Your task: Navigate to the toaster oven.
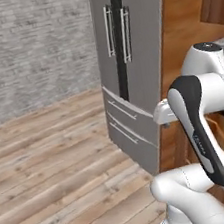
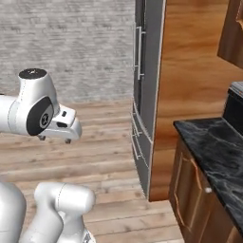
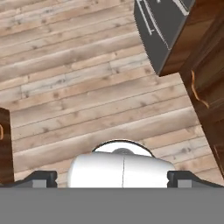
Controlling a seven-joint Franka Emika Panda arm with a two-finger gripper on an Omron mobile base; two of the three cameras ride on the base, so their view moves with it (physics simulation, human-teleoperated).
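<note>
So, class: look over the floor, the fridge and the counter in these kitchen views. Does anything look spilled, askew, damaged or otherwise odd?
Nothing stands out. The fridge stands upright with its doors and drawers shut, the wooden floor shows no spill, and the dark counter looks intact above a shut cabinet door. The gripper hangs over the floor with nothing between its fingertips.

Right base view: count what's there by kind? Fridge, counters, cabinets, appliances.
Fridge: 1
Black marble counter: 1
Wooden base cabinet door: 1 clearly seen
Wooden upper cabinet: 1
Dark appliance cut off at right edge, kind unclear: 1
Total: 5
</note>
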